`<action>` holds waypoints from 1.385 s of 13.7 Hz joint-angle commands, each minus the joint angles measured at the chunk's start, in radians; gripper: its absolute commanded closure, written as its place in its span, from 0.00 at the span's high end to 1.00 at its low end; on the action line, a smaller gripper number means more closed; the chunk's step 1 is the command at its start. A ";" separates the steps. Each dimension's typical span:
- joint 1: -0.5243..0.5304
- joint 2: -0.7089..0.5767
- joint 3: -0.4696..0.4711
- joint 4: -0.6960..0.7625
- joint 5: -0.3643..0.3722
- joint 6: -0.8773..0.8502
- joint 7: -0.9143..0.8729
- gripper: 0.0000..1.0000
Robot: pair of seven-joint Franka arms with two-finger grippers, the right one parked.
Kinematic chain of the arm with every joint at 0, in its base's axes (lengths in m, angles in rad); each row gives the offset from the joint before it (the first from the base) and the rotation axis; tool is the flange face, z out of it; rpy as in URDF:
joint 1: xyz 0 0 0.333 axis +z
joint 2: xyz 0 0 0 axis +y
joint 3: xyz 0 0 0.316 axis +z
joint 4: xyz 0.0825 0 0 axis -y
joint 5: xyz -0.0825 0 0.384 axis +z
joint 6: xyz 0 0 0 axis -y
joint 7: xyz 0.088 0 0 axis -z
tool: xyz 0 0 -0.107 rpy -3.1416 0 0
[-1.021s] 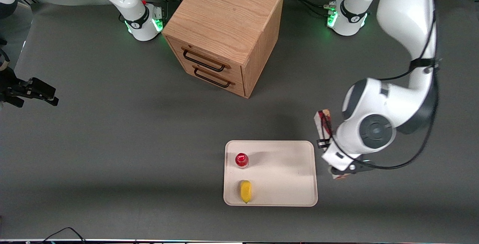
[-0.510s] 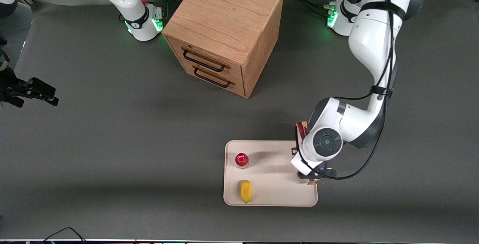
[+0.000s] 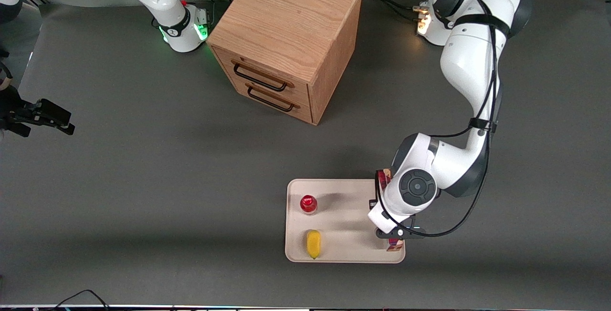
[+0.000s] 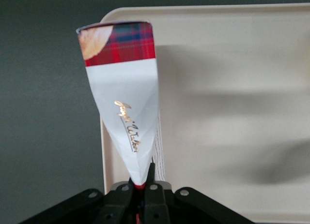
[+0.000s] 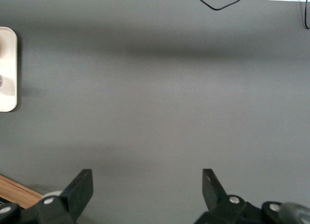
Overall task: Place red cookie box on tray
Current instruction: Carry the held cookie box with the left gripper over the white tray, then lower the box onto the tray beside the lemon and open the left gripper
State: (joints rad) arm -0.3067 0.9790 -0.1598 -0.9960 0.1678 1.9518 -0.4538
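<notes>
**Cookie box held over the tray's edge**

Lower right of centre in the front view, the claw (image 3: 392, 234) pinches the red cookie box (image 4: 123, 96) by one thin edge. The box's long axis runs away from the camera, over the tray (image 3: 343, 191) rim nearest the working arm.

One of nearly everything on this table

One red cookie box (image 4: 125, 93), pinched in the one working gripper (image 4: 141, 189) over the edge of the one tray (image 3: 343, 256); one red-capped bottle (image 3: 308, 203) and one yellow piece (image 3: 313, 243) sit on that tray; one wooden cabinet (image 3: 286, 39) stands farther from the front camera, with two drawers and two dark handles (image 3: 260, 80)
</notes>
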 commanded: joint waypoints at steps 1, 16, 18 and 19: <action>-0.008 0.040 0.006 0.050 0.013 0.016 0.015 0.00; 0.187 -0.406 0.020 -0.140 0.018 -0.343 0.137 1.00; 0.210 -0.561 0.081 -0.303 -0.005 -0.286 0.240 1.00; 0.209 -0.624 0.130 -0.350 -0.043 -0.280 0.297 1.00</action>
State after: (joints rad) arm -0.0982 0.5449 -0.0976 -1.1138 0.1679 1.6089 -0.2420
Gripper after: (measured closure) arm 0.000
